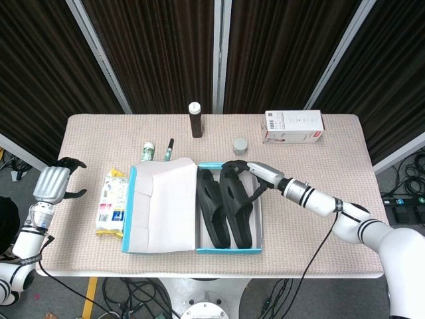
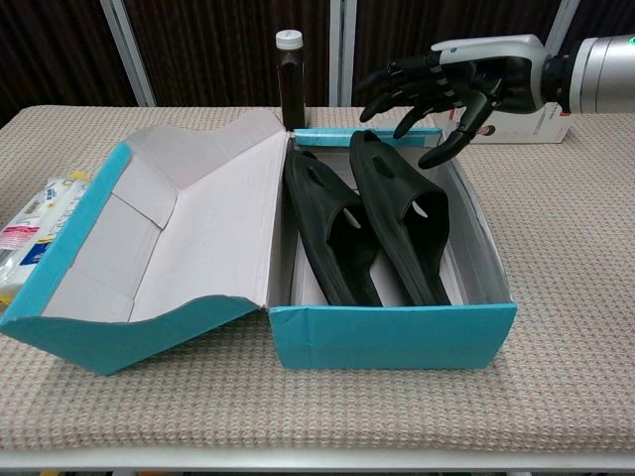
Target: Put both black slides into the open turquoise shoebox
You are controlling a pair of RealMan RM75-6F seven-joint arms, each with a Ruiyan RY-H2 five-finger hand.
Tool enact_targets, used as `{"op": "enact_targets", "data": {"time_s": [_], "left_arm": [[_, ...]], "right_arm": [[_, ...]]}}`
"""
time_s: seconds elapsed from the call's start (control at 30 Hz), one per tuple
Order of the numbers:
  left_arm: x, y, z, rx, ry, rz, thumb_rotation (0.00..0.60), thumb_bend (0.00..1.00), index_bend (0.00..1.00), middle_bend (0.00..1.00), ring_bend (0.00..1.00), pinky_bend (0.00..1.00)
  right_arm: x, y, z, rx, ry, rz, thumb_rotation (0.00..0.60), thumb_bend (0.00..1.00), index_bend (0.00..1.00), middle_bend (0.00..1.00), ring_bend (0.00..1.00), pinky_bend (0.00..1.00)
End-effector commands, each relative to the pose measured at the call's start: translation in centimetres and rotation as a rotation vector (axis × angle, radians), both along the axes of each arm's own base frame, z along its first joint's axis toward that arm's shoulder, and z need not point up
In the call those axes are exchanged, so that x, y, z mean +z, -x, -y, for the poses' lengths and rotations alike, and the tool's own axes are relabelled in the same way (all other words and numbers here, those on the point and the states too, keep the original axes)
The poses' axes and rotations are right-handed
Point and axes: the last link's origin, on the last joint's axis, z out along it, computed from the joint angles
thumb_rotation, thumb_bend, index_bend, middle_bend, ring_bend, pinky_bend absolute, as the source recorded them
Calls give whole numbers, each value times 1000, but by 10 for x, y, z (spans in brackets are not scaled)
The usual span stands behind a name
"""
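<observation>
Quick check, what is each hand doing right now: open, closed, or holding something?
Left hand: cannot tell, holds nothing visible, off the table's left edge.
Right hand: open, fingers spread above the slides, holding nothing.

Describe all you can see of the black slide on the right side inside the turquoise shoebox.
The right black slide is matte, rubbery-looking, with a wide strap pierced by oval holes. It lies inside the open turquoise shoebox, tilted on its edge beside the other black slide, which it seems to touch. The right hand hovers above its far end, fingers spread, not touching it.
</observation>
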Motion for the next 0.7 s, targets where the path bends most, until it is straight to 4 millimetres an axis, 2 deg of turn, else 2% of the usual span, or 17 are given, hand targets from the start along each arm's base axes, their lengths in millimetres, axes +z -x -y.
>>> {"op": "enact_targets", "data": {"time_s": [0.03, 0.23, 0.43, 0.7], "left_arm": [[0, -1, 0, -2, 2, 2, 600, 134, 350, 309, 219, 319], [-1, -3, -1, -8, 0, 7, 600, 134, 350, 309, 219, 320], [2, -3, 0, -7, -6, 9, 600, 134, 350, 309, 219, 320], [-1, -5, -1, -6, 8, 18, 600, 135, 351, 309, 219, 320]], "right_arm": [[9, -4, -1, 2, 15, 34, 600, 0, 127, 194, 67, 211], [12, -18, -9, -33, -42, 148, 600, 0, 125, 232, 90, 212], [7, -30, -17, -11, -91, 173, 600, 0, 125, 233, 90, 211], [4, -26, -32, -27, -154, 163, 600, 0, 125, 236, 90, 220]]}}
